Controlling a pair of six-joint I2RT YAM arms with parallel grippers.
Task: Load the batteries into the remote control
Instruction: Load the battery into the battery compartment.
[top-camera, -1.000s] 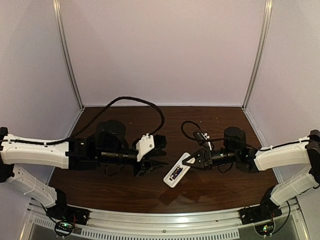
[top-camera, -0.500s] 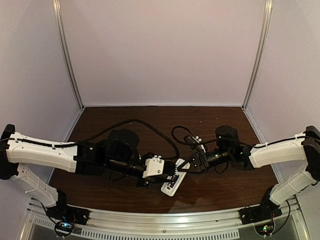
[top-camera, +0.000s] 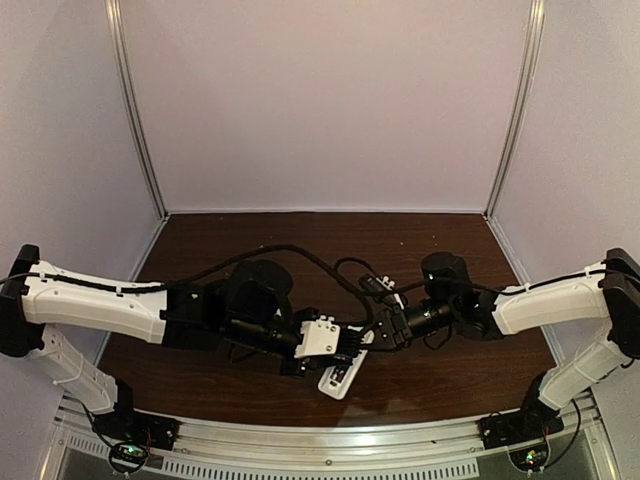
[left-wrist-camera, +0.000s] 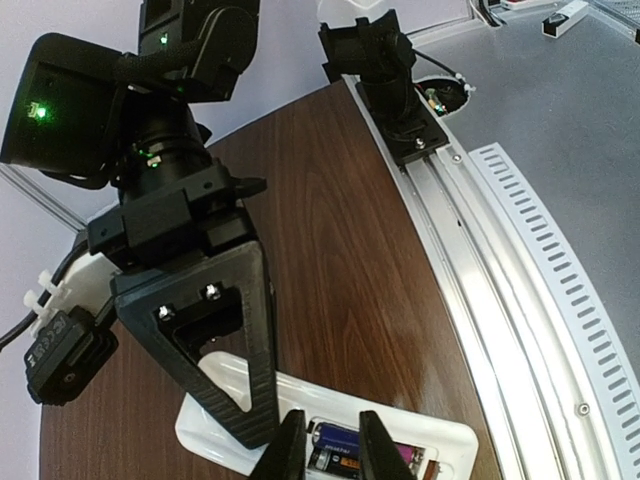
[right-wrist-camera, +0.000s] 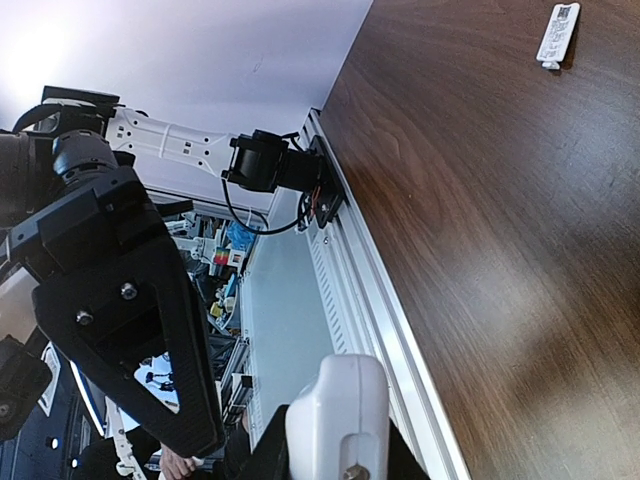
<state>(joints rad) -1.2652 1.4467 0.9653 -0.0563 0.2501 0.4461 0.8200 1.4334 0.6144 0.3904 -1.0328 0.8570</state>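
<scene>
In the top view, the remote control (top-camera: 338, 377) is seen only as a white sliver at lower centre, above the table (top-camera: 440, 385), with both arms meeting over it. The left gripper (top-camera: 352, 342) and right gripper (top-camera: 380, 333) are too tangled there for the jaws to be read.

The left wrist view supplies what is hidden. The bay is turned up at the bottom edge and the batteries (left-wrist-camera: 338, 437) are seen lying in it, side by side. The left gripper's fingers (left-wrist-camera: 291, 447) are set narrowly apart on either side of the upper battery. Whether it is pinched cannot be told, as the tips are only seen in front of the bay. The right gripper is shown clamped on the left end of the remote control.

Only the right wrist view shows a small white piece (right-wrist-camera: 557, 30) lying alone on the table at upper right.

A second ago the left gripper was spread wide and kept apart, left of the remote control. Now it is brought over the bay with its fingers drawn in, and the remote control is found lower and further left.
</scene>
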